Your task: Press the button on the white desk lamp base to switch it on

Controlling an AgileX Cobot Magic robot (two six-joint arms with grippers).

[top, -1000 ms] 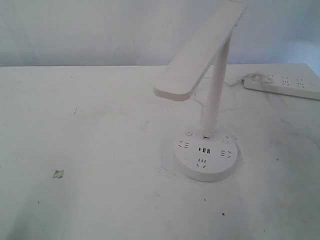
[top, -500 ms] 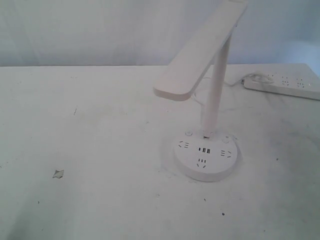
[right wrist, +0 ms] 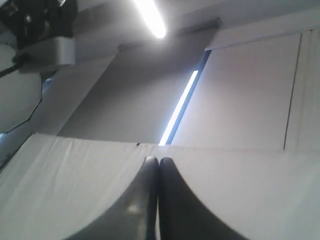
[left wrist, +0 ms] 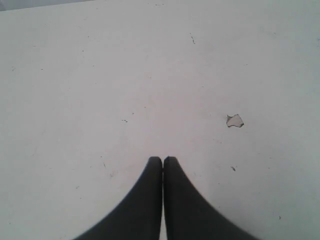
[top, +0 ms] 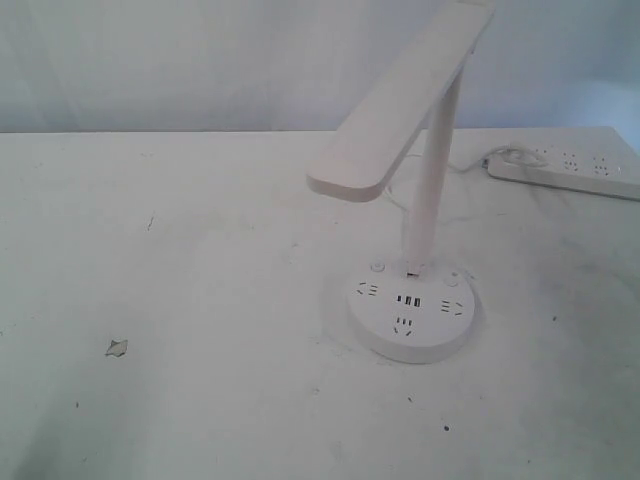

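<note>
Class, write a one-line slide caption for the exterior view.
White desk lamp on a scuffed white table, its round base showing sockets, power strip far right; no arm in view.

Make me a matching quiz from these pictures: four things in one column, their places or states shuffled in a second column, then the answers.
Column one:
1. white desk lamp base
2. power strip
3. left gripper
4. right gripper

Column two:
A. shut, aimed at a ceiling light
B. far right of the table
C. shut, above the table
D. carries the slim pole

Pairs: 1-D, 2-B, 3-C, 4-A.
</note>
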